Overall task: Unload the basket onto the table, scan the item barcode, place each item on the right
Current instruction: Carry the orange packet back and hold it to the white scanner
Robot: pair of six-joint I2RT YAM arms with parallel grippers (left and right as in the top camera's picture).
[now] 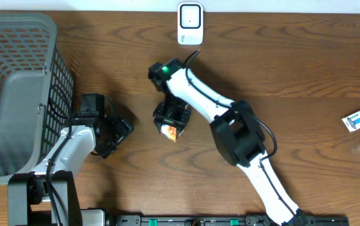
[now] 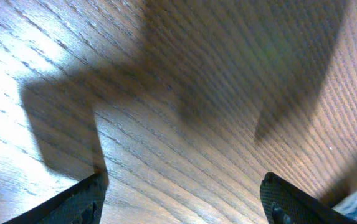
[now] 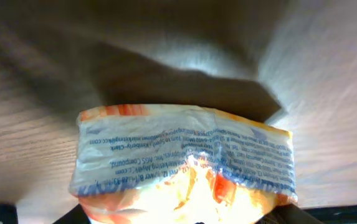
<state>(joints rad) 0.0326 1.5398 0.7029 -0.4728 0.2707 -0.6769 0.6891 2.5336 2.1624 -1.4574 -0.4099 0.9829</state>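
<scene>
Just below the scanner [image 1: 190, 23], a tissue packet [image 3: 184, 155] is gripped by the right jaws (left jaws open, empty): the pickup step, judged; next it must be lifted and turned toward the scanner.

White packet [image 3: 184, 162], orange edges, blue print; grey mesh basket [image 1: 16, 75]; brown woodgrain table [image 1: 293, 63]; white scanner [image 1: 190, 24].

Orange-white crinkled packet [image 3: 184, 158], print inverted, apparently pinched; white scanner [image 1: 190, 23] far edge.

One basket [image 1: 59, 66], one scanner [image 1: 190, 22], four items [image 1: 169, 131]
</scene>
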